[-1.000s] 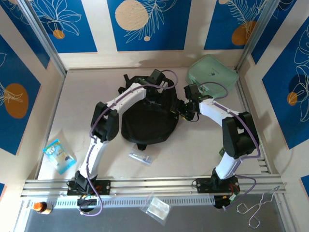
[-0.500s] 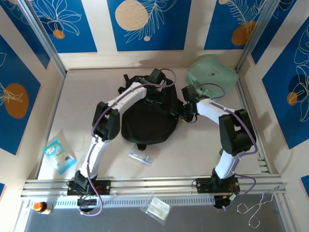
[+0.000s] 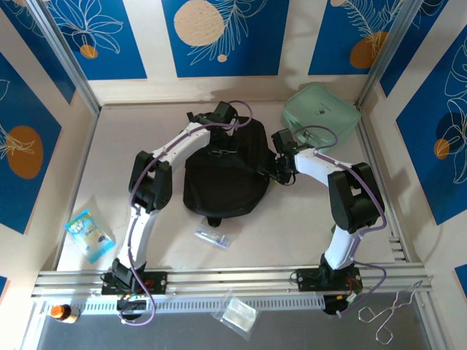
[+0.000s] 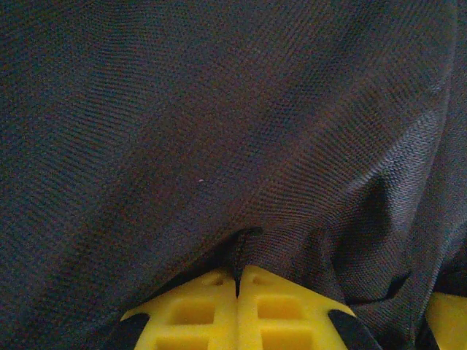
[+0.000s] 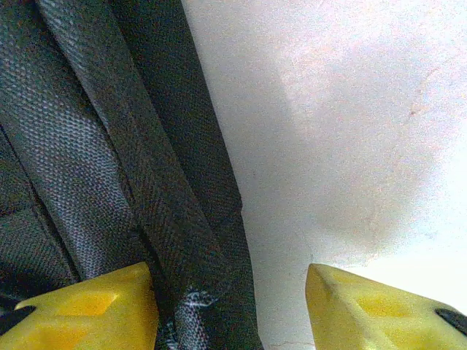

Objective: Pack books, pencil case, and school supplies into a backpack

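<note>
The black backpack (image 3: 219, 179) lies flat in the middle of the table. At its far top edge my left gripper (image 3: 222, 115) is shut; in the left wrist view the yellow fingertips (image 4: 211, 310) pinch a thin black strip of the backpack (image 4: 219, 124). My right gripper (image 3: 273, 168) is at the bag's right edge, open, with a dark strap (image 5: 157, 197) between its fingers (image 5: 87, 306) and bare table by the other one. The pencil case (image 3: 89, 235), a clear pouch with bluish contents, lies near the front left. A small clear packet (image 3: 212, 238) sits in front of the bag. The books are out of view.
A mint-green rounded case (image 3: 321, 109) stands at the back right, close behind the right arm. Beyond the front rail lie a clear bag (image 3: 237, 313), an orange-capped bottle (image 3: 60, 312) and metal tongs (image 3: 387, 317). Walls enclose the table on three sides.
My left gripper has closed on the backpack's top and shifted left, pulling the fabric with it. The right gripper has edged left against the bag's side, its jaws narrowing a little.
</note>
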{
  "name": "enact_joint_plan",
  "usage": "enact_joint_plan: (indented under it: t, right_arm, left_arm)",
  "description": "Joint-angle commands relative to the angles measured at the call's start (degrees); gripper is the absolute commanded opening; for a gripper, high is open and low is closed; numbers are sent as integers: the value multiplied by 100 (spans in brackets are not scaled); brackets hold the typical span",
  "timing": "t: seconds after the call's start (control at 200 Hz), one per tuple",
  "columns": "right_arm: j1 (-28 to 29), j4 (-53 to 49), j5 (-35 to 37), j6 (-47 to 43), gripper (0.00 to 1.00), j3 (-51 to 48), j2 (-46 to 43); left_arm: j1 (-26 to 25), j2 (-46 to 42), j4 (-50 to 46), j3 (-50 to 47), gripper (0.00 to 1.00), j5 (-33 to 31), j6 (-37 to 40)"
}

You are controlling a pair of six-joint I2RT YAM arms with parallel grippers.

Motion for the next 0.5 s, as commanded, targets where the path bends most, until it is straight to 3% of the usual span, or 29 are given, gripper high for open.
enact_joint_plan:
  t: [0.0, 0.275, 0.495]
  right_arm:
    - [5, -599, 326, 45, 53, -21, 159]
    - [-3, -669, 532, 72, 51, -21, 180]
    - [-30, -687, 636, 51, 50, 39, 242]
  left_arm:
    - [120, -363, 101, -113, 0, -404, 44]
    - [255, -1134, 205, -868, 0, -1659, 209]
    - [654, -1778, 454, -1830, 0, -2001, 194]
